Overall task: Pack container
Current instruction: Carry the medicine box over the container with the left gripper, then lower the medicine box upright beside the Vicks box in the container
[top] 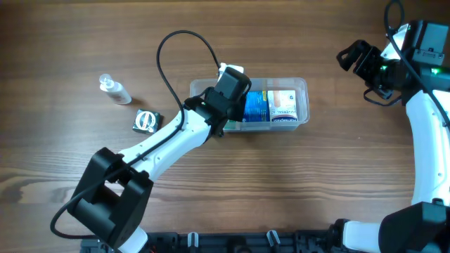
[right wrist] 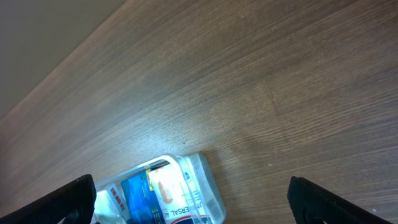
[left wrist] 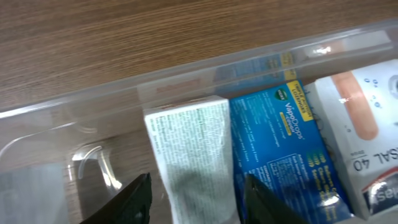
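Left hand spread astride white box, in clear shallow rimmed container beside blue box, right hand spread wide

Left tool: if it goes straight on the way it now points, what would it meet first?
Most likely the white box, which lies in the container directly ahead, between the fingers of the left tool. It looks very near, though depth is hard to judge.

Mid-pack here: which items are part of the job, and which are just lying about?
Job: container; inside it, white box, blue box, plaster box.
Lying outside, perhaps yet to pack: clear bottle, small dark box.
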`<action>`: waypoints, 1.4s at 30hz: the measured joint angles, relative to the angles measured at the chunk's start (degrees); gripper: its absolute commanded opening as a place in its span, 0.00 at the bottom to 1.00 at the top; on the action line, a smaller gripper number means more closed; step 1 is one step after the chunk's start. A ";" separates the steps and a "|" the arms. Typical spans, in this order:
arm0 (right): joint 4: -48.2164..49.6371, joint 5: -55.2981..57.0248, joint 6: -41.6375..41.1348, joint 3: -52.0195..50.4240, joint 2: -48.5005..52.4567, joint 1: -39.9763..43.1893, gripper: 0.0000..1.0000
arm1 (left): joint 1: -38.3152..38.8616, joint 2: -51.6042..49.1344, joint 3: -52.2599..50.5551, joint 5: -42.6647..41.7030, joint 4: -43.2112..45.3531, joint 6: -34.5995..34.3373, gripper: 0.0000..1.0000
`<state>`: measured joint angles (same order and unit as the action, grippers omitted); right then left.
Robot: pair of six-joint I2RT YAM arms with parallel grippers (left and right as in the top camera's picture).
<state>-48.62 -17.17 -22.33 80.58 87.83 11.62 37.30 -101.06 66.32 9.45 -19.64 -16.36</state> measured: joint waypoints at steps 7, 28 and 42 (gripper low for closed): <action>-0.02 0.00 0.00 0.00 0.00 0.00 1.00 | 1.46 0.00 0.00 -0.74 0.81 0.24 0.67; 0.00 0.00 0.00 0.00 0.00 0.00 1.00 | 0.02 -3.61 0.00 0.15 1.73 -0.70 0.91; 0.00 0.00 0.00 0.00 0.00 0.00 1.00 | 0.02 -5.29 -0.02 -0.48 4.87 -0.72 0.58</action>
<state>-48.62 -17.17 -22.33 80.58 87.83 11.62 37.32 -106.34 66.30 8.97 -14.76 -17.08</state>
